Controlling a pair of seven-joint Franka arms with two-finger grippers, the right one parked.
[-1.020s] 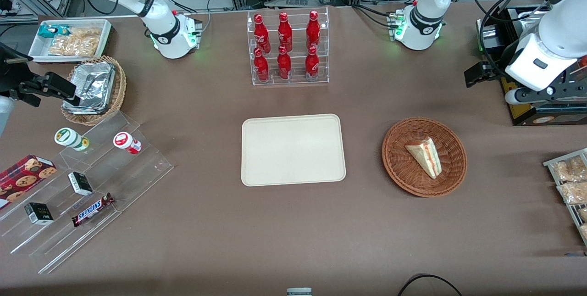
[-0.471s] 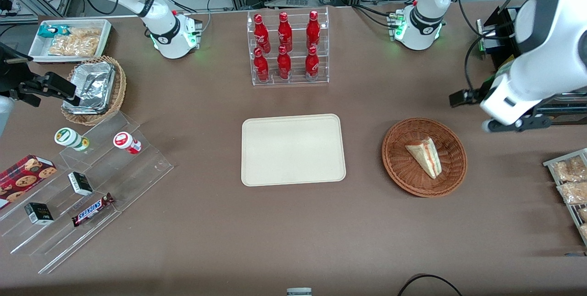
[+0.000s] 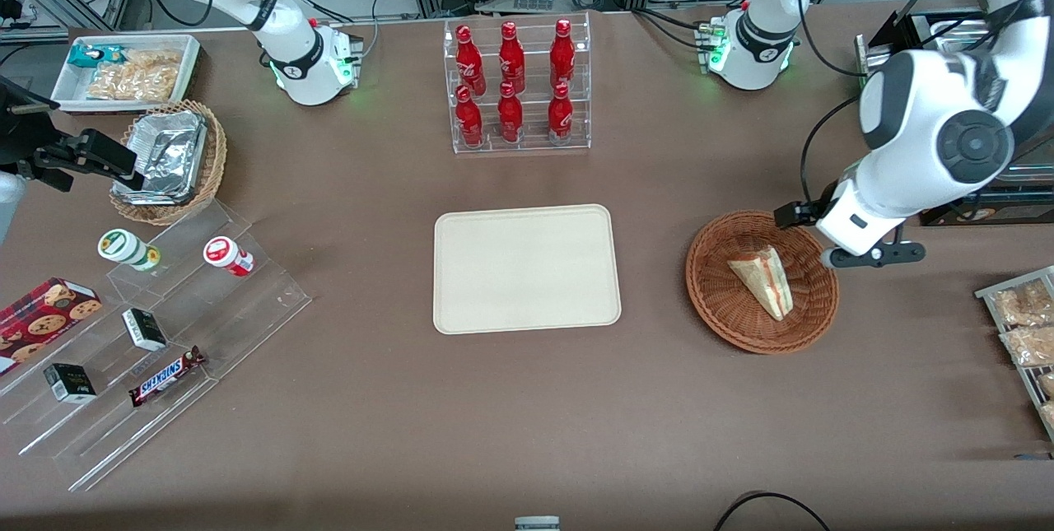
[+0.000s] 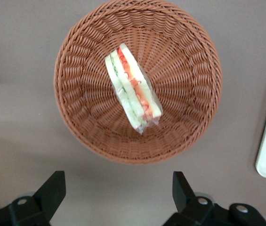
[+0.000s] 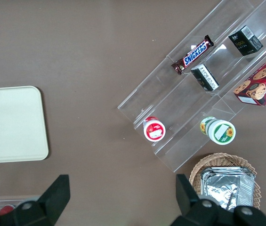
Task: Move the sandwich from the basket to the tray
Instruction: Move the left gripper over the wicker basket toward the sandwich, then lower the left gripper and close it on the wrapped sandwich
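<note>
One sandwich [image 3: 762, 280] is seen lying in the round reddish-brown basket [image 3: 715, 297], roughly at its middle, wrapped in clear film with its red and green filling edge turned upward. The cream tray [image 3: 527, 268] lies flat on the brown bench [image 3: 510, 424], beside the basket and well apart from it, with nothing on it. The hand [image 4: 116, 195] is held above the bench just beside the basket's rim, its two fingers [image 4: 52, 190] spread wide apart and closed on nothing. Six red bottles [image 3: 510, 78] are counted in a clear rack [image 3: 520, 142], three to a tier, farther from the front camera than the tray. Toward the parked arm's end, foil containers sit in a tan wicker basket [image 3: 214, 156], and snack packets fill a white bin [image 3: 64, 82].
</note>
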